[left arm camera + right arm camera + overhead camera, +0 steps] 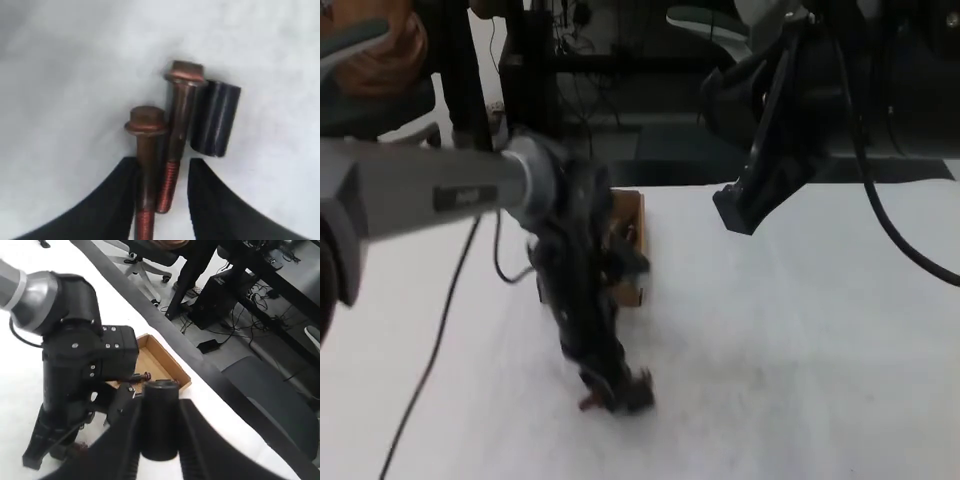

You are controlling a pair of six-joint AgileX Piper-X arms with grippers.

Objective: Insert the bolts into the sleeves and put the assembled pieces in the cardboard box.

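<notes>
Two copper bolts lie side by side on the white counter (60, 75). The first bolt (146, 130) runs back between the jaws of the left gripper (164, 162), and the second bolt (181, 105) rests against a loose black sleeve (216, 120). The left jaws are spread, straddling both shanks; the far finger stands clear of them. The right gripper (160, 407) hangs above the counter, its jaws clamped on a second sleeve (160, 425). The cardboard box (172, 367) sits behind the left arm (570, 260), with a bolted piece (142, 376) inside.
</notes>
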